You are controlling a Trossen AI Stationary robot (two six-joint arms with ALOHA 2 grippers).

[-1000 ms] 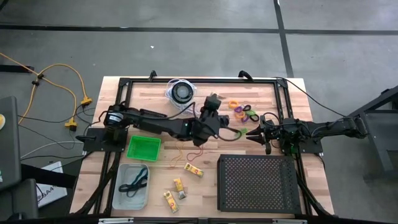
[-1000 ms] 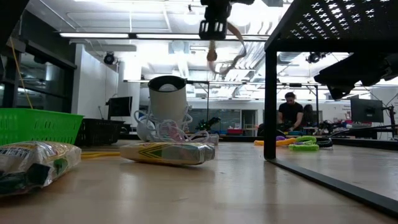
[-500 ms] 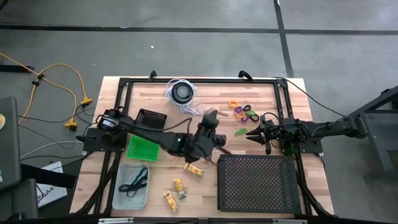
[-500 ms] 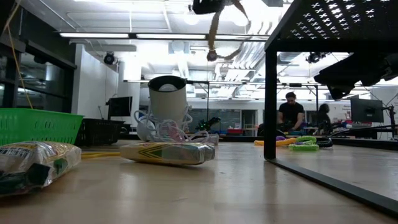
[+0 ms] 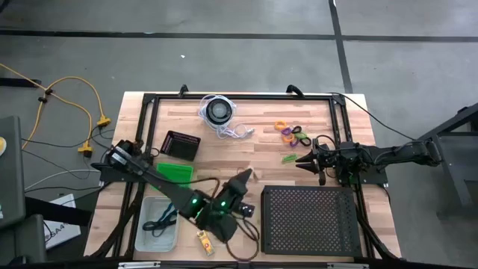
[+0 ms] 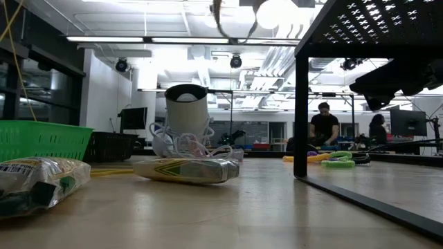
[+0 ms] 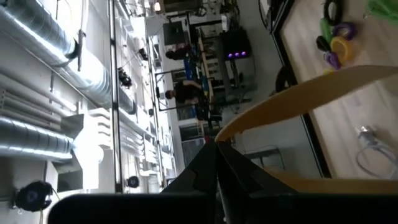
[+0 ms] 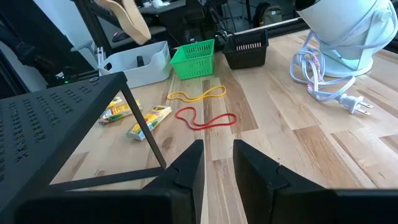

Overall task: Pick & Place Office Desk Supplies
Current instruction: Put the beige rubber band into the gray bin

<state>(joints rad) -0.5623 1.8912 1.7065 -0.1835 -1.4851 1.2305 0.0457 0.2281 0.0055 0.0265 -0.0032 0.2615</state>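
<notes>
Overhead, the wooden table [image 5: 254,123] carries the large black perforated tray [image 5: 306,217] on its right front part; the low view shows it raised on legs above the tabletop. The left arm stretches diagonally from the table's left edge toward the front centre, covering part of the loose items beneath it. The left gripper [image 5: 241,181] is raised above the table just left of the tray, its fingers pressed together on a brown rubber band [image 7: 311,96] that arches out from between them. The right arm waits at the right edge, and the right gripper [image 5: 302,159] hovers over the table with its fingers parted and nothing between them.

Along the left side sit a clear bin [image 5: 157,223] with dark loops in it, a green basket [image 5: 173,173] and a small black basket [image 5: 181,144]. A round white device with coiled cord [image 5: 219,110] stands at the back. Yellow packets [image 8: 149,120] lie beside the tray's leg, with a yellow rubber band [image 8: 196,94] and a red rubber band [image 8: 206,117] just beyond them. Coloured rings [image 5: 293,134] cluster near the right gripper.
</notes>
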